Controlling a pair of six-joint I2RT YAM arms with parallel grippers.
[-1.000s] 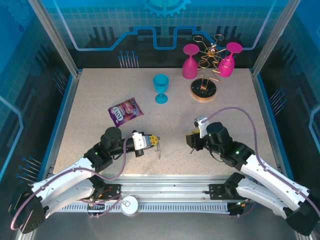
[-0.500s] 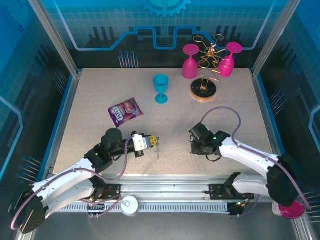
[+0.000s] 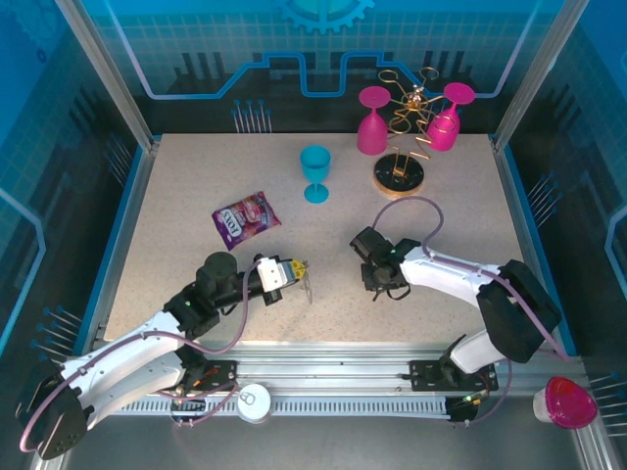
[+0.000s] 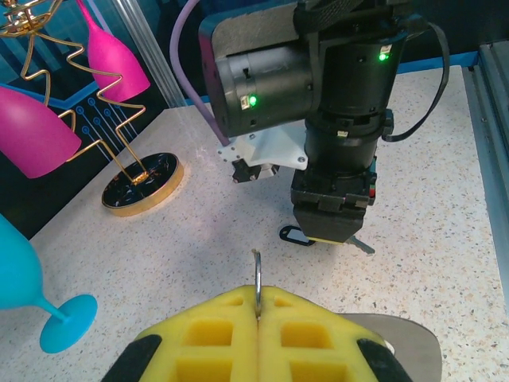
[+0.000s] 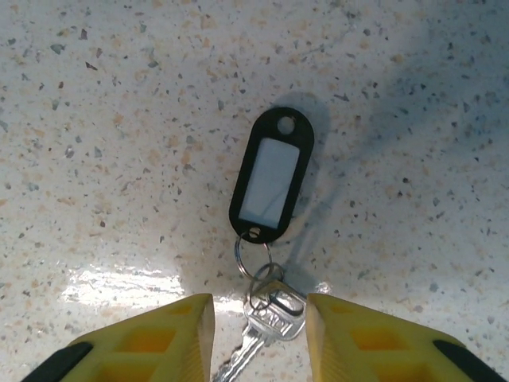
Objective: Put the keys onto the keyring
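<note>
The keys (image 5: 269,179) are lying flat on the table (image 5: 95,95) with the silver key sitting between the parted fingers of the right gripper (image 5: 258,334) — untouched by either. The left gripper (image 4: 257,318) is pinching the keyring (image 4: 258,274) upright, apart from the keys — a blue goblet (image 3: 315,172) and a snack packet (image 3: 246,217) are sitting farther back.

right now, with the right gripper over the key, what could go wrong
The key lies flat on the table between the open jaws of the right gripper; closing could skid it out or catch just its small ring, leaving the black tag dangling. The keyring is pinched thinly by the left gripper and may twist.
</note>
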